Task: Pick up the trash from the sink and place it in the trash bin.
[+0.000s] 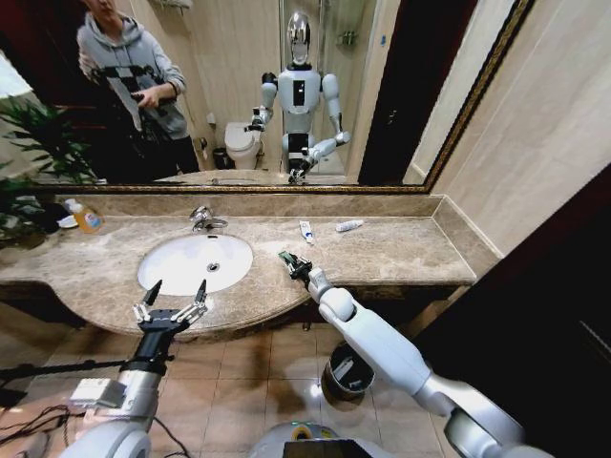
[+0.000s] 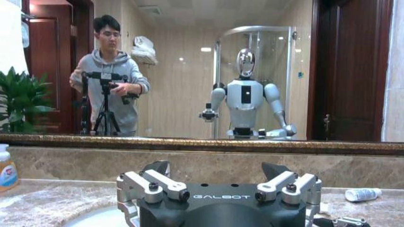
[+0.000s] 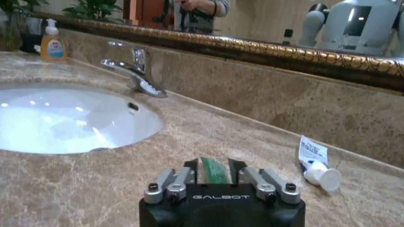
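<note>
Trash is split up: the right gripper (image 1: 289, 260) has its jaws slightly open around a small green tube (image 3: 215, 171), low over the marble counter (image 1: 401, 250) just right of the white sink (image 1: 196, 262). Two white tubes lie farther back near the mirror wall, one with a blue print (image 1: 306, 232) and a second (image 1: 349, 225) to its right. On the floor below the counter edge stands the dark trash bin (image 1: 346, 372). The left gripper (image 1: 172, 300) hangs at the sink's front rim, jaws spread wide and empty
</note>
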Available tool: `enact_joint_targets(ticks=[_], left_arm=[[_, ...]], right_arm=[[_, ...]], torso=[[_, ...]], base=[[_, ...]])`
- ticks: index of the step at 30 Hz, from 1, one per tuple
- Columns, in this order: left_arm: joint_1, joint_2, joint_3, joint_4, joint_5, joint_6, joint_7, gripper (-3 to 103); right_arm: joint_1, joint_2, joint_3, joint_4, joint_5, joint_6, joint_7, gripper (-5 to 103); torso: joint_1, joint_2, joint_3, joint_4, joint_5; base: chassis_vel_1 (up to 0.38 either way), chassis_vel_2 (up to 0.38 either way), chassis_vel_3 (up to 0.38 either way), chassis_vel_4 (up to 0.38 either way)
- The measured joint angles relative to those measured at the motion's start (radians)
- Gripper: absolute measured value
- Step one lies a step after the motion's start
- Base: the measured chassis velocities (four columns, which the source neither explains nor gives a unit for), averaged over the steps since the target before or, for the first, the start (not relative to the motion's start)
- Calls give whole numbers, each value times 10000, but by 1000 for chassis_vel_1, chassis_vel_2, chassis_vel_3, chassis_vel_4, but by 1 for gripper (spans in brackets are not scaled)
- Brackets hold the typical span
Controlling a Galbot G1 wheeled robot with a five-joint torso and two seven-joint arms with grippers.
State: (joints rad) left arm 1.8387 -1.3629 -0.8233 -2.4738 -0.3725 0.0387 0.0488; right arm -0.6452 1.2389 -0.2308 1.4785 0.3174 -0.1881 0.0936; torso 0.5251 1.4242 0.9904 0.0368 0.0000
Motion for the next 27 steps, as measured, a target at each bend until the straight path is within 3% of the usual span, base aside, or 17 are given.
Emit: enact_joint_targets(ticks=[4, 6, 8, 12, 22, 24, 27], left_arm=[[0, 0, 0, 0, 0, 0, 0, 100], [0, 0, 0, 0, 0, 0, 0, 100], [0, 0, 0, 0, 0, 0, 0, 100], [0, 0, 0, 0, 0, 0, 0, 100], [0, 0, 0, 0, 0, 0, 0, 100], [-1, 0, 0, 0, 0, 0, 0, 100], [0, 0, 0, 0, 0, 0, 0, 100]], right_arm=[[1, -23, 22, -57, 3, -6, -27, 46], [-19, -27, 38, -178, 54, 44, -65, 57], [-31, -24, 48, -248, 87, 89, -75, 57], [-76, -26, 113, -394, 227, 176, -186, 76], [-168, -106, 213, -391, 324, 325, -217, 44], [-192, -123, 226, -375, 324, 335, -223, 44], [-302, -170, 270, -259, 390, 341, -228, 32]], torso=[[0, 0, 0, 0, 0], [0, 0, 0, 0, 0], [0, 0, 0, 0, 0], [0, 0, 0, 0, 0], [0, 0, 0, 0, 1], [0, 0, 0, 0, 0], [0, 0, 0, 0, 1]], base=[[0, 0, 0, 0], [0, 0, 0, 0], [0, 0, 0, 0], [0, 0, 0, 0], [0, 0, 0, 0], [0, 0, 0, 0], [0, 0, 0, 0]])
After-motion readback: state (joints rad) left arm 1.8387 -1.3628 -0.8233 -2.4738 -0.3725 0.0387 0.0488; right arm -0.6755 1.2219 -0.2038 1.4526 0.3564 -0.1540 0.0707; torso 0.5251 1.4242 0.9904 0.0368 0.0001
